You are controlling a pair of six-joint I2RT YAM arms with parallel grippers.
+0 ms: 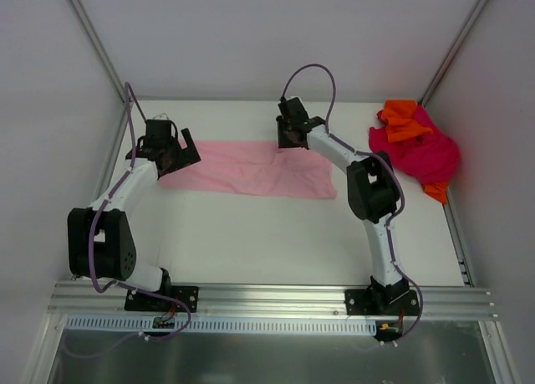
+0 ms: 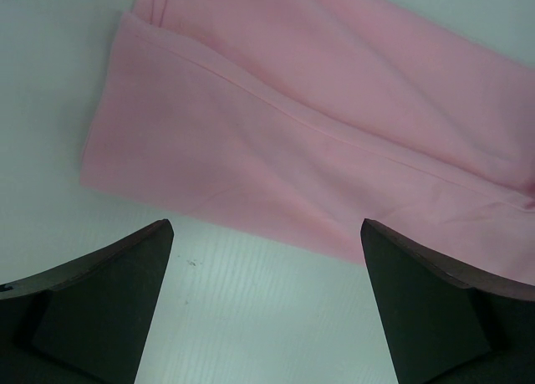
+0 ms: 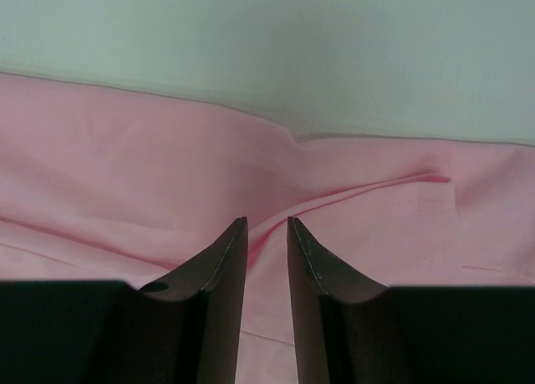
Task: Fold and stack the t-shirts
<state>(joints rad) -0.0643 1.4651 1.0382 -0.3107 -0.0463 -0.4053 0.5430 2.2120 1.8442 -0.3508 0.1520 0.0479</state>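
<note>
A pink t-shirt (image 1: 251,171) lies flat as a long folded strip across the middle of the table. My left gripper (image 1: 177,152) is open at the strip's left end. In the left wrist view its jaws (image 2: 266,229) stand wide apart over bare table, with the shirt's near edge (image 2: 276,141) just beyond the tips. My right gripper (image 1: 290,140) sits on the shirt's far edge, right of the middle. In the right wrist view its jaws (image 3: 267,223) are nearly closed on a raised crease of the pink cloth (image 3: 359,192), and wrinkles run toward them.
A heap of crumpled magenta and orange t-shirts (image 1: 415,145) lies at the back right, by the right wall. White walls (image 1: 50,83) enclose the table on the left, back and right. A metal rail (image 1: 276,296) runs along the near edge.
</note>
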